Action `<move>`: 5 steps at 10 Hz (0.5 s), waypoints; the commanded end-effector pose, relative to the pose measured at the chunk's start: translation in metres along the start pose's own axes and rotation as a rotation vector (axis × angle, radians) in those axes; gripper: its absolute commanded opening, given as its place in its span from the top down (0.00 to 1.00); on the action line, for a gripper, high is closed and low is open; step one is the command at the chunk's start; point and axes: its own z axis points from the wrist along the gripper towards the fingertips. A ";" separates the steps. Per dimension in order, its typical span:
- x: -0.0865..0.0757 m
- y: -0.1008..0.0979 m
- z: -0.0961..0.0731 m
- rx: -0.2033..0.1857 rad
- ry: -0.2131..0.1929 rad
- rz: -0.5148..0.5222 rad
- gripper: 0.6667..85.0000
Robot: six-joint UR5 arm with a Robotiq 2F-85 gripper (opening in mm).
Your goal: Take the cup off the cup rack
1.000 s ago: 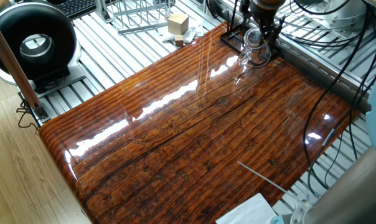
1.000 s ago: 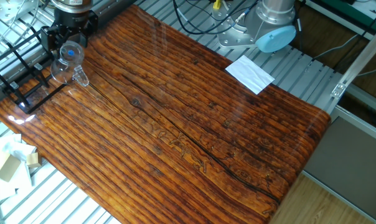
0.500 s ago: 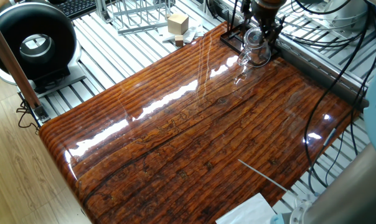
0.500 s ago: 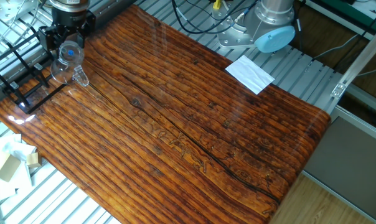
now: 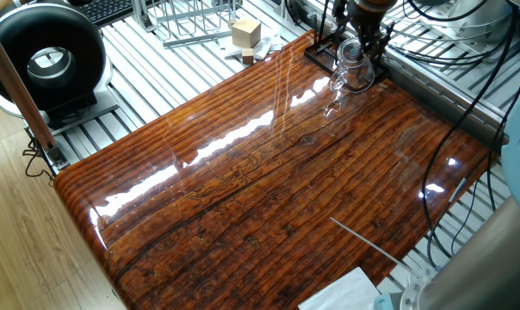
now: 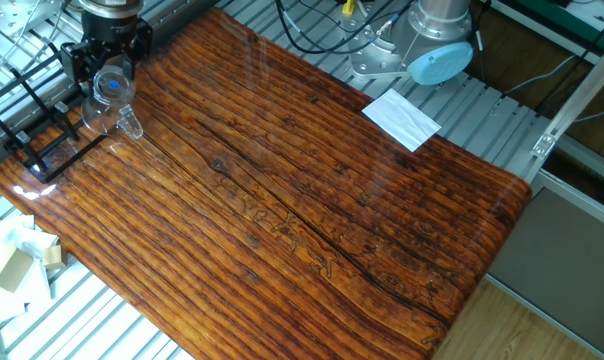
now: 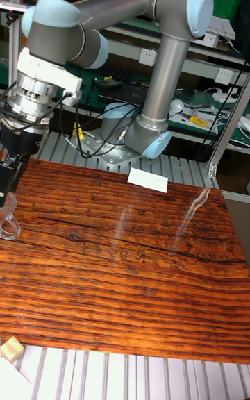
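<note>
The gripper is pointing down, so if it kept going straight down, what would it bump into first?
Probably the cup. The gripper hangs right above it, fingers on either side of the rim, beside the cup rack. Below the cup comes the table. Depth is hard to judge.

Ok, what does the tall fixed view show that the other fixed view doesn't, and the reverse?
Only the tall fixed view shows the whole arm, from base to wrist, and the green shelving behind. Only the other fixed view shows the black cup rack and the glass cup whole, with the gripper around it. Both show the wooden table, the white paper and the arm's base.
</note>
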 end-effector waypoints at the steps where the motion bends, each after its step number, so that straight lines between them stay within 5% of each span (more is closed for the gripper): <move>1: -0.002 -0.001 0.002 0.017 -0.029 0.005 0.19; 5: 0.007 0.005 0.004 0.005 -0.013 -0.028 0.20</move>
